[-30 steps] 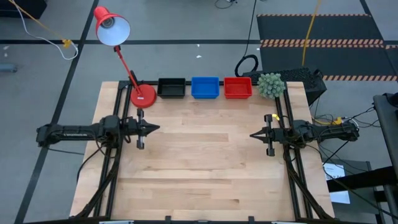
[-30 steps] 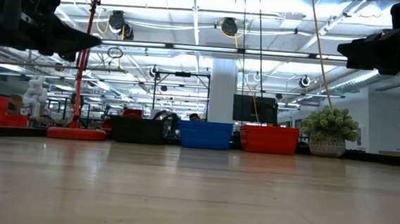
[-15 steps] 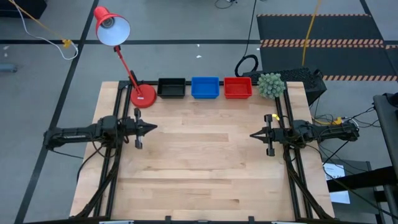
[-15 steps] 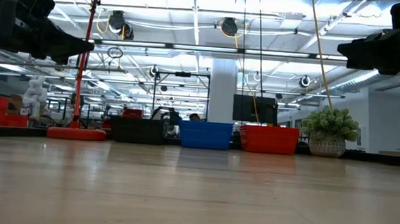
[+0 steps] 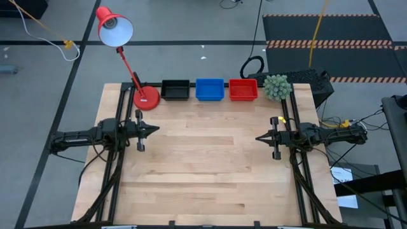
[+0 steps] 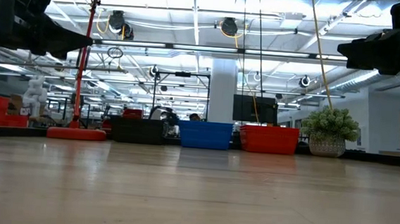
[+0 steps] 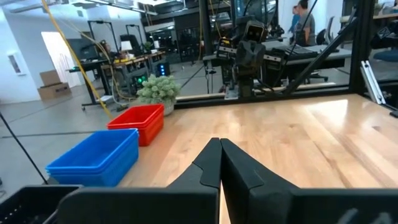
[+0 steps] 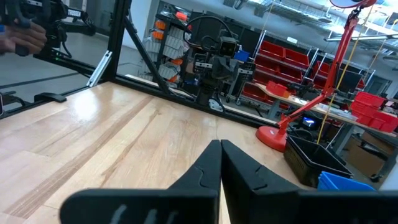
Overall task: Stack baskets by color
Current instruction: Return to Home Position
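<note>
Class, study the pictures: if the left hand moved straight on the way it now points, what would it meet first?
The left hand would pass over bare table, then probably meet the right hand, which faces it from the opposite side, slightly off-line, so a near miss is possible.

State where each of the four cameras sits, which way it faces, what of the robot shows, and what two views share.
High view: above the table, looking straight down; both arms, left gripper and right gripper shut.
Low view: table-top height, facing the blue basket; arms at upper corners.
Left wrist view: on the left arm, facing the right arm; own shut fingers.
Right wrist view: on the right arm, facing the left arm; own shut fingers.
Shared: high and low views both show the blue basket.
</note>
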Action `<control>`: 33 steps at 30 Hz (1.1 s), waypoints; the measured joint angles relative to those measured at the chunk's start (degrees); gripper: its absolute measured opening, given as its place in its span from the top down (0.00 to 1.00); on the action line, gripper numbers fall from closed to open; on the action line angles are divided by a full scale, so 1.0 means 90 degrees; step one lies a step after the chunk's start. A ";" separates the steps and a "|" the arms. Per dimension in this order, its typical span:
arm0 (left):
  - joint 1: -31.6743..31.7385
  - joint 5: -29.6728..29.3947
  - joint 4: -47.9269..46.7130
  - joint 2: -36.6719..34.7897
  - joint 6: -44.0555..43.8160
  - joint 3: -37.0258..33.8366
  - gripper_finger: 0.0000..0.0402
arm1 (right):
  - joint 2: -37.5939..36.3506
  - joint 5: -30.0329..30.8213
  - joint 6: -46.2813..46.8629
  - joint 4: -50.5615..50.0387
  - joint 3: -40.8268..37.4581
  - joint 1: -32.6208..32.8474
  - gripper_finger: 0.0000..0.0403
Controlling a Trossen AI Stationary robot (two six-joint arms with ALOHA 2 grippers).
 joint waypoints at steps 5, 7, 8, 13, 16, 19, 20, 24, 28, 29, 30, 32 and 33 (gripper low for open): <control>0.0000 0.0005 -0.0035 0.0022 -0.0065 0.0002 0.98 | 0.0000 0.0000 0.0000 0.0002 0.0000 0.0000 1.00; 0.0000 0.0007 -0.0037 0.0024 -0.0025 0.0002 0.96 | 0.0000 0.0000 0.0001 0.0001 0.0000 0.0000 1.00; 0.0000 0.0007 -0.0039 0.0024 -0.0020 0.0002 0.95 | 0.0000 0.0000 0.0000 0.0002 0.0000 0.0000 1.00; 0.0000 0.0005 0.0021 0.0024 -0.0017 0.0000 0.94 | 0.0000 0.0000 0.0002 0.0002 0.0000 0.0000 1.00; 0.0000 0.0005 0.0050 0.0024 -0.0017 -0.0005 0.95 | 0.0000 0.0000 0.0001 0.0002 0.0000 0.0000 1.00; 0.0000 0.0005 0.0060 0.0024 -0.0015 -0.0007 0.97 | 0.0000 0.0000 0.0000 0.0001 0.0000 0.0000 1.00; 0.0000 0.0005 0.0062 0.0024 -0.0015 -0.0007 0.97 | 0.0000 0.0000 0.0000 0.0002 0.0000 0.0000 1.00; 0.0000 0.0005 0.0070 0.0024 -0.0015 -0.0007 0.99 | 0.0000 0.0000 0.0000 0.0002 0.0000 0.0000 1.00; 0.0000 0.0006 0.0081 0.0024 -0.0015 -0.0007 0.97 | 0.0000 0.0000 0.0000 0.0002 0.0000 0.0000 1.00; 0.0000 0.0007 0.0082 0.0024 -0.0015 -0.0007 0.96 | 0.0000 0.0000 0.0001 0.0001 0.0000 0.0000 1.00; 0.0000 0.0007 0.0082 0.0024 -0.0015 -0.0007 0.95 | 0.0000 0.0000 0.0001 0.0001 0.0000 0.0000 1.00; 0.0000 0.0007 0.0085 0.0024 -0.0015 -0.0007 0.93 | 0.0000 0.0000 0.0002 0.0002 0.0000 0.0000 1.00; 0.0000 0.0007 0.0085 0.0024 -0.0015 -0.0007 0.93 | 0.0000 0.0000 0.0002 0.0002 0.0000 0.0000 1.00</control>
